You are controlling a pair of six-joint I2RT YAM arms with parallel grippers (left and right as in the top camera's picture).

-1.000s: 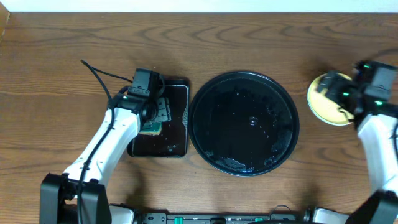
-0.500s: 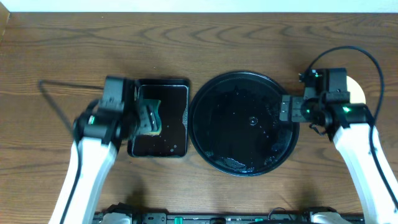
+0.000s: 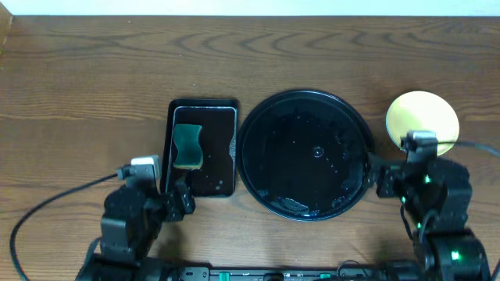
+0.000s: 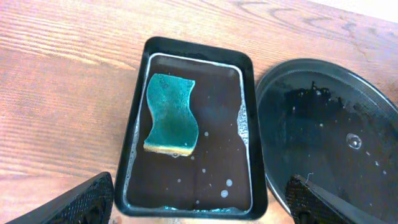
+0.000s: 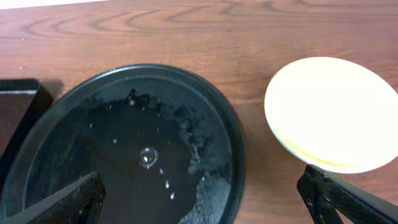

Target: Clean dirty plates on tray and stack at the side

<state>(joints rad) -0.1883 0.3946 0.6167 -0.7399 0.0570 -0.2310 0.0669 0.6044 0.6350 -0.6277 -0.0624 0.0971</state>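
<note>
Beside wet black tray [image 3: 273, 148], clean pale-yellow plate [image 3: 422, 117]; both end effectors [image 4: 199, 193] [image 5: 200, 186] apart.

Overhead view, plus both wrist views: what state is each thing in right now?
Round tray: no plates on it, wet with droplets.
Yellow plate: off the round tray, to its right, top clean.
Rectangular tray: holds shallow soapy water.
Sponge: lying flat in the rectangular tray.
Left gripper: open, empty.
Right gripper: open, empty.
</note>
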